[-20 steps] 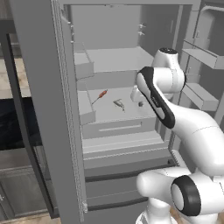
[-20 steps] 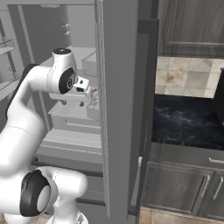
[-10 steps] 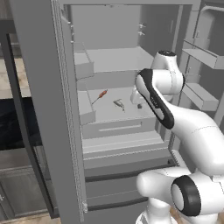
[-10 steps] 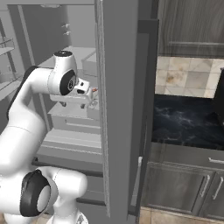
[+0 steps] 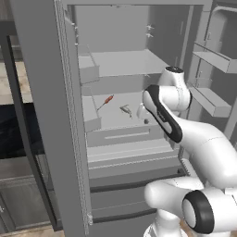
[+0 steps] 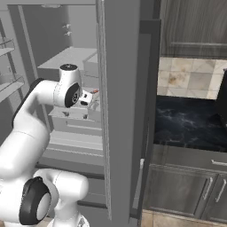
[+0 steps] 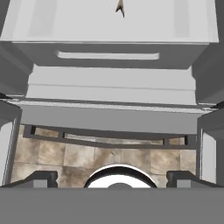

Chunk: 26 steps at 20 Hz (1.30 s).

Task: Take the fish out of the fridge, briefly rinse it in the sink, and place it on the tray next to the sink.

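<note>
The jaws (image 7: 112, 177) are standing spread wide with nothing between them, their two dark tips showing far apart at the bottom of the hand view. They are hovering in front of the open fridge (image 5: 46, 115), pointing down past the drawer fronts toward the floor below. The step in hand looks like the reach for the fish (image 5: 125, 109), with no grasp made yet. The fish is lying on the pale middle shelf (image 5: 115, 113), just beside the thin red-orange stick (image 5: 108, 100) but apart from it. In the hand view only a small pointed bit of the fish (image 7: 120, 7) is showing at the top edge, well apart from the tips. The next move probably calls for tilting the hand up and pushing deeper over the shelf until the tips are straddling the slender body, then closing.
</note>
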Tool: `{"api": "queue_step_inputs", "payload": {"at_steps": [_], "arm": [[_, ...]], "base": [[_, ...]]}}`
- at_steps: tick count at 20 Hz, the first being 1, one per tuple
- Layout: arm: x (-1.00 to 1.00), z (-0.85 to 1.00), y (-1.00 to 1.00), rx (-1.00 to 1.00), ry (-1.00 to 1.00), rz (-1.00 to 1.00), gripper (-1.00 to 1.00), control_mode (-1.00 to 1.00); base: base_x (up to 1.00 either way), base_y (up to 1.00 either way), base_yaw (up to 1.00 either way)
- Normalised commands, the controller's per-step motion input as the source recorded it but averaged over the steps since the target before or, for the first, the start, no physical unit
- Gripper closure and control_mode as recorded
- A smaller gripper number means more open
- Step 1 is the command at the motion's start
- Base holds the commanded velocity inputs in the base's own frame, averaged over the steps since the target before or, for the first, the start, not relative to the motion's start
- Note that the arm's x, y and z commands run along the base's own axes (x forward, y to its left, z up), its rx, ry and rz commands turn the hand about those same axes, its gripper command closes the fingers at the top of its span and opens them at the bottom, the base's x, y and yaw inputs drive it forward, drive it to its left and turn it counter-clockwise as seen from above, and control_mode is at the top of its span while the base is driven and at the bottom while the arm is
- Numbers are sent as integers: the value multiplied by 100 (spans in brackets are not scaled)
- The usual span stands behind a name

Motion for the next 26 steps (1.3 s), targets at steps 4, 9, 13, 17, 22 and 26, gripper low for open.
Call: {"api": "queue_step_inputs", "payload": {"at_steps": [4,9,13,17,22,26], "arm": [[21,-31,0,0,0,0,-100,-100],[27,-33,0,0,-2,-1,-100,-100],[23,-15,0,0,-9,-2,-100,-100],[16,4,0,0,-26,-2,-100,-100],[15,5,0,0,-21,0,-100,-100],[35,0,6,0,-1,0,-100,-100]], "base": [[0,0,0],[0,0,0],[0,0,0],[0,0,0],[0,0,0],[0,0,0]]}}
